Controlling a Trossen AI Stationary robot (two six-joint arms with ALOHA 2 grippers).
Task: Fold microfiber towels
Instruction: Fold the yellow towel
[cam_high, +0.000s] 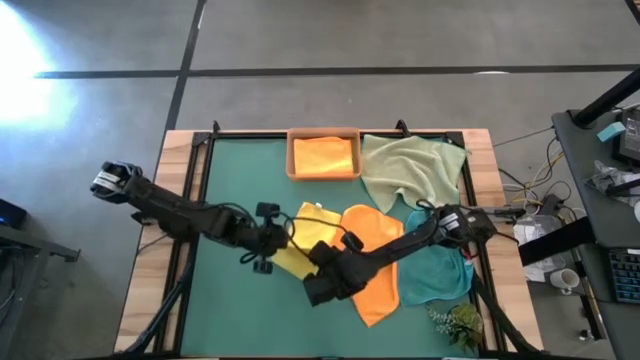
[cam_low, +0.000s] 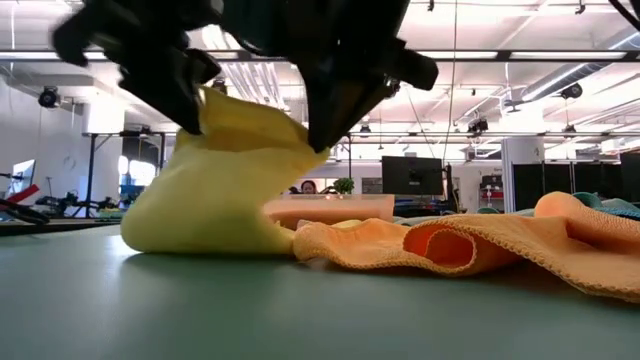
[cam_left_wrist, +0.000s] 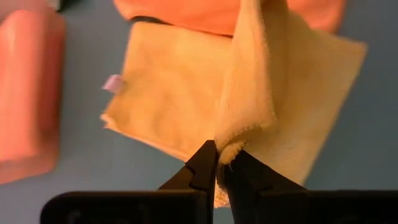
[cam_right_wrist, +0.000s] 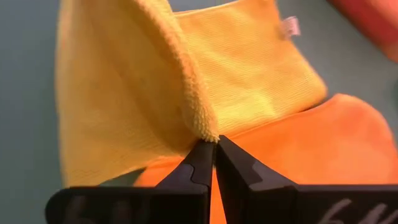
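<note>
A yellow towel (cam_high: 303, 226) lies mid-table on the dark green mat (cam_high: 240, 190), with its upper part pulled up like a tent (cam_low: 215, 190). My left gripper (cam_left_wrist: 217, 165) is shut on it from the left side (cam_low: 195, 120). My right gripper (cam_right_wrist: 215, 149) is shut on it from the right side (cam_low: 318, 135). The towel's lower part rests on the mat. Beside it to the right lies a crumpled orange towel (cam_high: 378, 262), its near edge humped up (cam_low: 450, 240). My left gripper pinches a raised edge of the yellow towel (cam_left_wrist: 231, 144) between its two fingers, slanting down from the table's left. The cloth runs from the fingers down to the part lying flat on the mat. My right gripper pinches a raised fold of the yellow towel at its tip (cam_right_wrist: 208, 132) between its two fingers, slanting down from the table's right. The cloth fans out below the fingers, and the rest lies on the mat, partly over the orange towel (cam_right_wrist: 311, 162).
An orange plastic tray (cam_high: 323, 176) at the far edge holds a folded orange towel (cam_high: 323, 155). A pale green towel (cam_high: 410, 170) lies crumpled at the far right, a teal towel (cam_high: 437, 278) at the near right. A small plant (cam_high: 457, 325) stands at the near right corner.
</note>
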